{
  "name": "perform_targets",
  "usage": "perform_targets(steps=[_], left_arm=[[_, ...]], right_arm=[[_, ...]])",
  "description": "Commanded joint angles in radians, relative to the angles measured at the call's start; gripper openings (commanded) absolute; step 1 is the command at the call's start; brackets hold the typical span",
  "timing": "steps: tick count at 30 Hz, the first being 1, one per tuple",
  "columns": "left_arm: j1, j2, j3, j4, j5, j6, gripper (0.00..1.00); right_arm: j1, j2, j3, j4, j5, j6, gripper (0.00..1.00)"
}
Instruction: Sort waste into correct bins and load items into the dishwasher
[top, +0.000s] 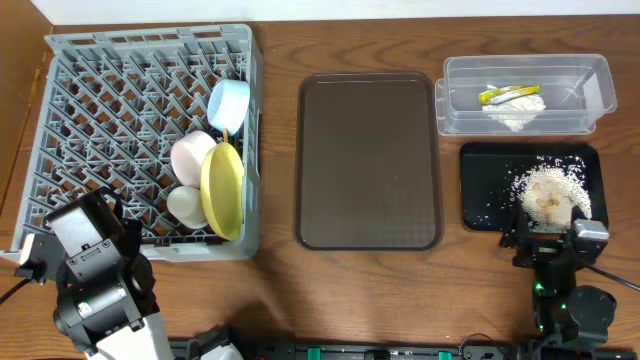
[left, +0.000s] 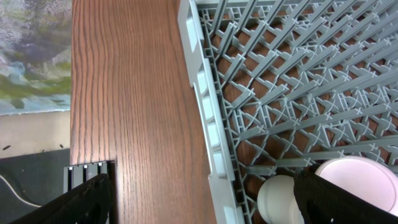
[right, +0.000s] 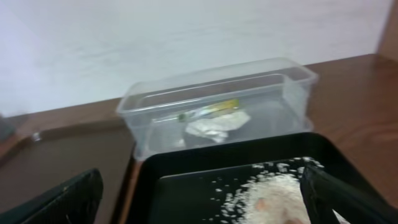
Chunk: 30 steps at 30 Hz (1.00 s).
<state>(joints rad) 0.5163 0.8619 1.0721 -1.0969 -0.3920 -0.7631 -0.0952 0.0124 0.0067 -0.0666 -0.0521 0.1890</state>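
Overhead: you see plate (top: 222, 190), blue bowl (top: 230, 103), pink bowl (top: 190, 155), cup (top: 185, 205) in grey rack (top: 100, 90) left of brown tray (top: 368, 160); napkin (top: 518, 110), wrapper (top: 505, 94) in clear tub (top: 600, 80), scraps (top: 550, 190) on black tray (top: 480, 190), right of it. Left fingers (left: 87, 202), right fingers (right: 56, 202) apart, empty.

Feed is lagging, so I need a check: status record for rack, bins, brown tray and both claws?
rack: light blue bowl, pinkish-white bowl, white cup, yellow plate on edge
clear tub: napkin, yellow-green wrapper
black tray: food scraps
brown tray: bare
chopsticks: not visible
left claw: open, over rack wall
right claw: open, facing black tray
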Motion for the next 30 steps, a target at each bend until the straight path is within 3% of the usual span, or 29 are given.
perform_targets(steps=[1, 9, 30], left_arm=[[0.004, -0.001, 0.012, -0.004, -0.013, -0.009, 0.94], [0.004, -0.001, 0.012, -0.004, -0.013, -0.009, 0.94], [0.004, -0.001, 0.012, -0.004, -0.013, -0.009, 0.94]], right_arm=[[-0.037, -0.008, -0.001, -0.006, 0.003, -0.029, 0.99], [-0.048, -0.008, -0.001, -0.008, 0.006, -0.262, 0.99], [-0.048, -0.007, -0.001, -0.006, 0.014, -0.269, 0.99]])
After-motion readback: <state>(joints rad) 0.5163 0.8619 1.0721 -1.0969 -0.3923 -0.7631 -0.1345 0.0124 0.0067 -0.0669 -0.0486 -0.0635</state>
